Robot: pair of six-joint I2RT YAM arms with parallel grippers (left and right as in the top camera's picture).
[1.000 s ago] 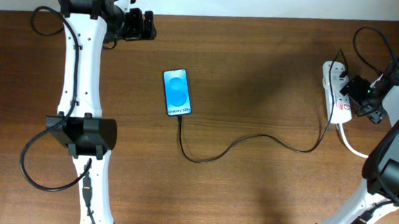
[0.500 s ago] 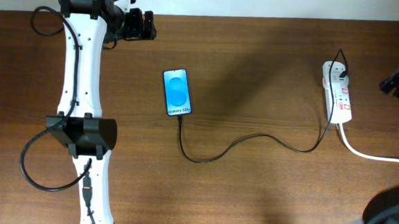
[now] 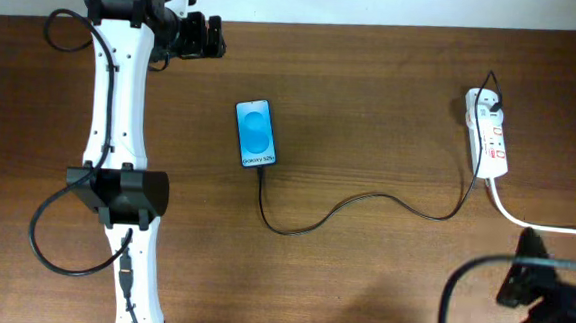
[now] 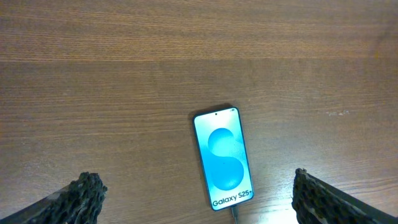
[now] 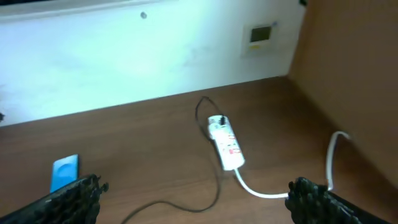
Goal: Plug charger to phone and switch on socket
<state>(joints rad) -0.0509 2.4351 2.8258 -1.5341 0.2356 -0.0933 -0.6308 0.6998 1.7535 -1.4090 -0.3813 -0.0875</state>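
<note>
The phone (image 3: 256,133) lies flat mid-table with its blue screen lit; it also shows in the left wrist view (image 4: 222,158) and the right wrist view (image 5: 64,171). The charger (image 3: 366,197) runs from the phone's bottom edge, where its tip sits in the port (image 4: 234,214), in a curve to the socket (image 3: 489,139). The socket also shows in the right wrist view (image 5: 225,144). My left gripper (image 3: 203,36) is open and empty, high at the back left (image 4: 196,182). My right gripper (image 3: 523,281) is open and empty at the front right, well back from the socket (image 5: 193,186).
The socket's thick white cord (image 3: 535,224) runs off the right edge and shows in the right wrist view (image 5: 261,190). The left arm (image 3: 115,121) stretches along the table's left side. A white wall (image 5: 155,50) stands behind the table.
My right arm has left the socket, swung off to the right and now sits at the front right corner. The left arm, phone and charger have not moved.
</note>
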